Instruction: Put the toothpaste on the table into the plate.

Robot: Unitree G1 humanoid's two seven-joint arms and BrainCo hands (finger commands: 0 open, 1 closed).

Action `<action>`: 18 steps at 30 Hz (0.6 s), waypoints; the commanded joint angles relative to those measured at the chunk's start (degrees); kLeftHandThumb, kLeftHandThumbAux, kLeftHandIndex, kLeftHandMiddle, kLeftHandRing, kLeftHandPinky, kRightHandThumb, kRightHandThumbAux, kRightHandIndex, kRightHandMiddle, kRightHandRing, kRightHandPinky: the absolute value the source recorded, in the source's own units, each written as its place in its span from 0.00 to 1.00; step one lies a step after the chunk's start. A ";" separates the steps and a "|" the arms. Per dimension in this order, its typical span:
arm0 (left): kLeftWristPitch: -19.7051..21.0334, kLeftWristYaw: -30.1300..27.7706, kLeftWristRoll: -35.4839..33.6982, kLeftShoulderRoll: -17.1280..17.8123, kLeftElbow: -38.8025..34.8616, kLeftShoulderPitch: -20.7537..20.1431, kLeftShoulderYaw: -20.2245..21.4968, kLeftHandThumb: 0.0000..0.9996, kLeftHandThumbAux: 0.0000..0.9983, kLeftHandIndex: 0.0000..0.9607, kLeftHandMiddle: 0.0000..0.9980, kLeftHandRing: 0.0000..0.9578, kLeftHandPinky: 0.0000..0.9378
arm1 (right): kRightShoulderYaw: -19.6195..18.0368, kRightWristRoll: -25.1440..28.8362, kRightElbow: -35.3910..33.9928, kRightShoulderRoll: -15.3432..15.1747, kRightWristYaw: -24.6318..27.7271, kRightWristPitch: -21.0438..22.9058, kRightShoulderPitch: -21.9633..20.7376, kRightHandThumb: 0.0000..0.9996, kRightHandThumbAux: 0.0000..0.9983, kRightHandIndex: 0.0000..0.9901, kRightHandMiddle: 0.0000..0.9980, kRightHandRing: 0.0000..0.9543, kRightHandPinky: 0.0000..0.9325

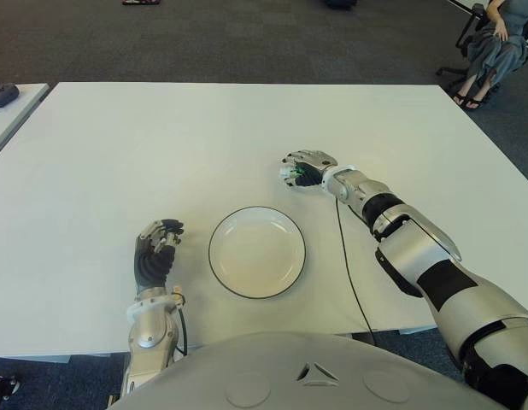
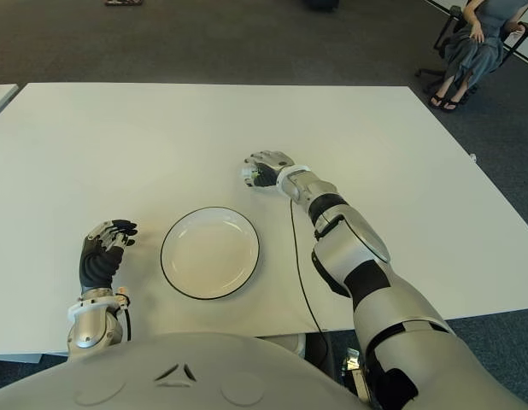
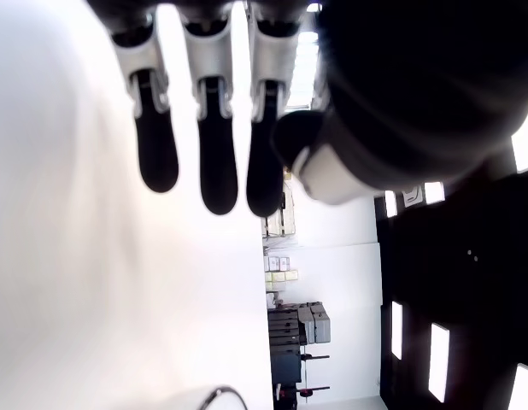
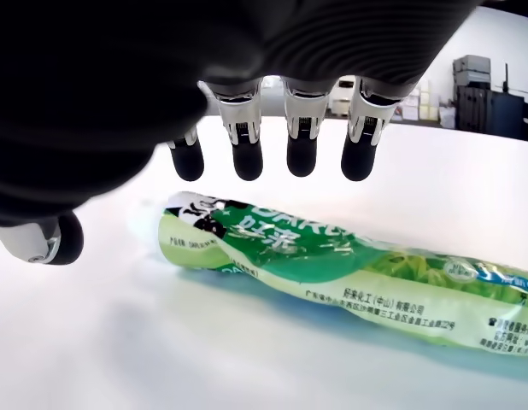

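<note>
Right hand (image 1: 305,167): over toothpaste, fingers (image 4: 302,154) apart, not touching it.
Toothpaste (image 4: 349,273): flat on table (image 1: 161,145), just below those fingertips, beyond plate (image 1: 256,252).
Left hand (image 1: 155,254): left of plate, fingers loosely curled, empty.

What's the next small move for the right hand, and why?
Probably lower the right hand and close its fingers around the toothpaste. The wrist view shows them open just above the tube, which lies flat on the table; the plate is empty. Left hand is idle beside it.
</note>
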 commanded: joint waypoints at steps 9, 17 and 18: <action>-0.77 0.44 -0.44 -0.99 1.22 1.41 0.45 0.70 0.73 0.44 0.42 0.42 0.43 | 1.14 -1.01 0.99 0.66 3.88 0.51 -0.81 0.45 0.25 0.00 0.00 0.00 0.00; -0.15 0.25 -1.18 -0.96 0.42 2.34 0.68 0.70 0.73 0.44 0.41 0.42 0.44 | 1.61 -1.18 1.15 1.07 6.34 1.23 -0.79 0.49 0.25 0.00 0.00 0.00 0.00; -0.19 0.23 -1.21 -0.92 0.37 2.42 0.68 0.70 0.73 0.43 0.41 0.43 0.45 | 1.64 -1.21 1.15 1.10 6.46 1.31 -0.78 0.49 0.24 0.00 0.00 0.00 0.00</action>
